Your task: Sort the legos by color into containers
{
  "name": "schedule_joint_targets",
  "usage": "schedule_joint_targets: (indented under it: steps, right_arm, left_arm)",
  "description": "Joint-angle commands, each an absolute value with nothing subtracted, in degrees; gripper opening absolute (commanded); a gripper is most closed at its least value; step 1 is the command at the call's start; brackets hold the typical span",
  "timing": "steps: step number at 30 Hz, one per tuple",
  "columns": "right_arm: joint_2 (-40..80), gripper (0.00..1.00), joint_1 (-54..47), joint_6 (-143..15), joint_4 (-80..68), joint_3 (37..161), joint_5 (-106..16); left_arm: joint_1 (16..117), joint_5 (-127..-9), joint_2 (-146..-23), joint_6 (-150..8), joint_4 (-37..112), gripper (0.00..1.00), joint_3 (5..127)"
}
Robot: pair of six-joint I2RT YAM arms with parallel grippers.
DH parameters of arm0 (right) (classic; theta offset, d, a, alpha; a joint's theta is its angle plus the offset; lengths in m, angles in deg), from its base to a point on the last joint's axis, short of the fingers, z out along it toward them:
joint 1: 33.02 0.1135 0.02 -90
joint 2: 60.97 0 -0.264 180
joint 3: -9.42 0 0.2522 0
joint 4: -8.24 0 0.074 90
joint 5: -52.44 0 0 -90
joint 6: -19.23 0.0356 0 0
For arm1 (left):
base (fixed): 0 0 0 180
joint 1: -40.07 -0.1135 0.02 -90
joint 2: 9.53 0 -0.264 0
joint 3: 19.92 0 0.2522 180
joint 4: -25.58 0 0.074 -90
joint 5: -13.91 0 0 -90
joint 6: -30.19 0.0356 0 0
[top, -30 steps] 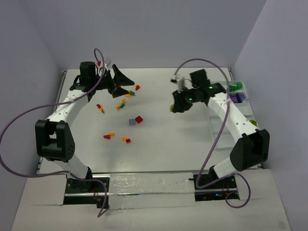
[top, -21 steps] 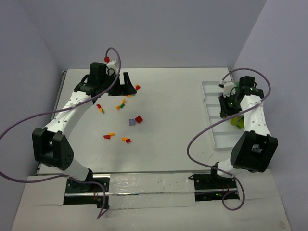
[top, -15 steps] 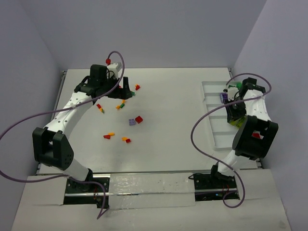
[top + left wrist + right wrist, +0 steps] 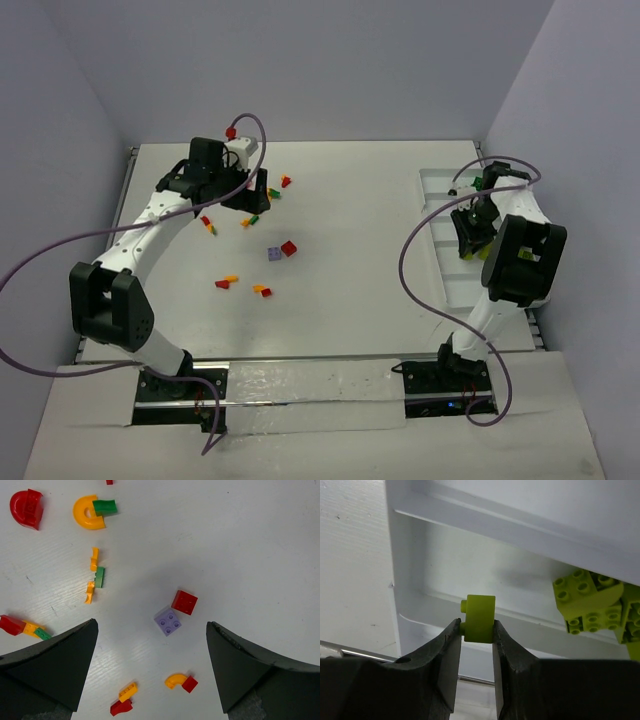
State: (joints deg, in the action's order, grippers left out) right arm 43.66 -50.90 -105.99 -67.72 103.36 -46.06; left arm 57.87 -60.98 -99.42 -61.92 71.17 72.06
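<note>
My right gripper (image 4: 477,630) is shut on a small lime-yellow lego (image 4: 479,617), held just above a compartment of the white tray (image 4: 460,565). A pile of lime legos (image 4: 590,602) lies in that compartment to the right. From above, the right gripper (image 4: 470,236) hangs over the tray's (image 4: 450,280) middle. My left gripper (image 4: 255,190) is open above the loose legos at the far left. Below its wide jaws lie a purple brick (image 4: 168,621), a red brick (image 4: 184,602), an orange arch (image 4: 175,680) and an orange ring (image 4: 87,514) with a green piece (image 4: 105,506).
More red and orange pieces (image 4: 228,282) lie scattered on the table's left half. A clear plastic strip (image 4: 310,385) runs along the near edge between the arm bases. Purple cables loop off both arms. Walls close in the table on three sides.
The right arm swung from mid-table out to the tray on the right, carrying the lime lego. The left gripper shifted slightly over the scattered legos and stayed open.
</note>
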Motion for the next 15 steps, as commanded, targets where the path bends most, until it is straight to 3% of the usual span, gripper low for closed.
schedule_joint_targets:
  steps: [1, 4, 7, 14, 15]
  right_arm:
    - [46.14, 0.13, -49.64, -104.61, -68.35, 105.28, -46.62]
    - [47.01, 0.26, -48.71, -104.28, -67.76, 104.27, -46.14]
    - [47.53, 0.51, -48.18, -103.95, -67.66, 103.6, -46.2]
    - [44.5, 0.7, -46.19, -103.19, -69.16, 104.34, -47.27]
    - [44.08, 0.79, -45.7, -102.97, -69.38, 104.67, -47.6]
  left_arm:
    - [56.27, -60.39, -100.75, -60.43, 72.55, 0.99, 71.63]
    - [54.42, -59.28, -101.01, -59.86, 73.55, 0.99, 71.45]
    - [51.96, -57.69, -101.75, -57.3, 75.01, 0.99, 71.3]
    - [50.44, -54.36, -101.97, -45.64, 78.77, 0.94, 67.62]
    - [50.44, -54.1, -102.32, -43.85, 79.56, 0.91, 67.36]
